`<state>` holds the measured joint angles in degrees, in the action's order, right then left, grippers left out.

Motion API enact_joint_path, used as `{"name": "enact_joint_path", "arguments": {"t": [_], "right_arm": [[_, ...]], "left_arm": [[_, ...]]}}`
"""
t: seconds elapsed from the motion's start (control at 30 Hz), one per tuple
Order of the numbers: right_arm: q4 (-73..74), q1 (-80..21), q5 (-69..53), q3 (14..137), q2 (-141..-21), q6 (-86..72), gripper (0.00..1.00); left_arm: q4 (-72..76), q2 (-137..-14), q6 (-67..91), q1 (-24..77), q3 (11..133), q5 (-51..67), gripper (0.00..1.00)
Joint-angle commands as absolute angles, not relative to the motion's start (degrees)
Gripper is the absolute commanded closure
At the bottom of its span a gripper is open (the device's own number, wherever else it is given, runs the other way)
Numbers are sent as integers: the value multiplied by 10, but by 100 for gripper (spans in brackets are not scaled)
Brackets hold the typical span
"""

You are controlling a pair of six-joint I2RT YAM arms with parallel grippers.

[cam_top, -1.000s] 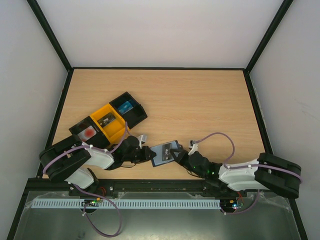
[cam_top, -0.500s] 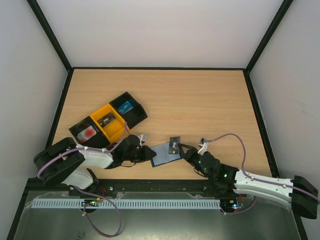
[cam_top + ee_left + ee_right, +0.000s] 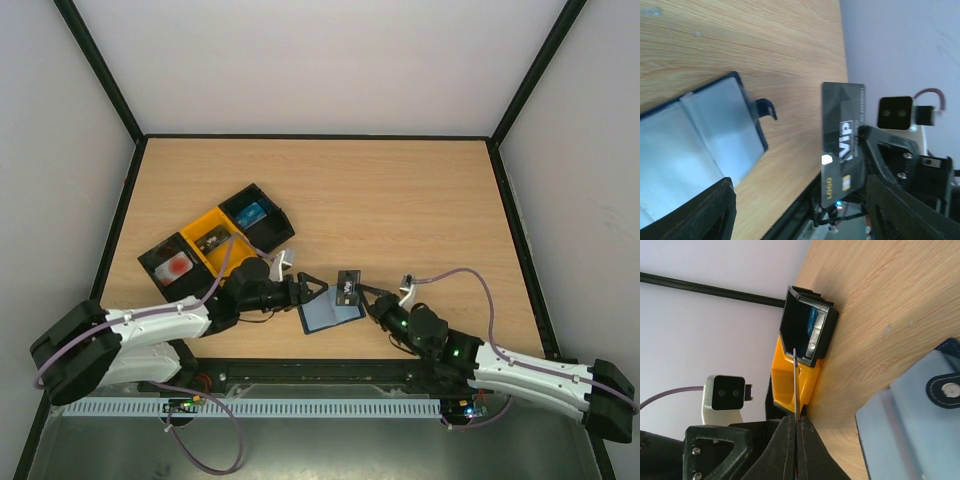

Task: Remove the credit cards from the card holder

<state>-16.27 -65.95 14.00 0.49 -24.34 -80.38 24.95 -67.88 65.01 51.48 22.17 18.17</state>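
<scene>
Dark card (image 3: 842,140) stands pinched in the closed right tool (image 3: 796,427), clear of the open card holder (image 3: 328,316) on the counter (image 3: 420,200). The left tool (image 3: 308,292) gapes beside it. The extraction step looks done; the likely next move is passing the card to the left tool.

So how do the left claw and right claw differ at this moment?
Left claw stands open and empty; right claw is shut on the dark card. Left claw reaches the card holder from its left, right claw from its right. Both are raised well above the table.
</scene>
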Motion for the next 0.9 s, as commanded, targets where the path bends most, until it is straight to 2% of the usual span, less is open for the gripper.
{"name": "enact_joint_path", "arguments": {"t": [0.0, 0.13, 0.43, 0.63, 0.7, 0.87], "right_arm": [[-258, -658, 125, -24, -283, -818, 98], [-314, -658, 110, -13, -325, -818, 98], [-385, -657, 77, -1, -377, -825, 98], [-397, -658, 68, -3, -380, -828, 98], [-398, -658, 66, -3, -381, -828, 98], [-390, -658, 54, -4, -385, -817, 98]], "left_arm": [[348, -664, 691, 519, 194, 222, 27], [407, -667, 714, 520, 173, 236, 27], [509, -689, 753, 524, 155, 255, 53], [563, -723, 773, 527, 151, 265, 57], [573, -731, 776, 527, 151, 268, 64], [589, -726, 781, 528, 139, 262, 91]]}}
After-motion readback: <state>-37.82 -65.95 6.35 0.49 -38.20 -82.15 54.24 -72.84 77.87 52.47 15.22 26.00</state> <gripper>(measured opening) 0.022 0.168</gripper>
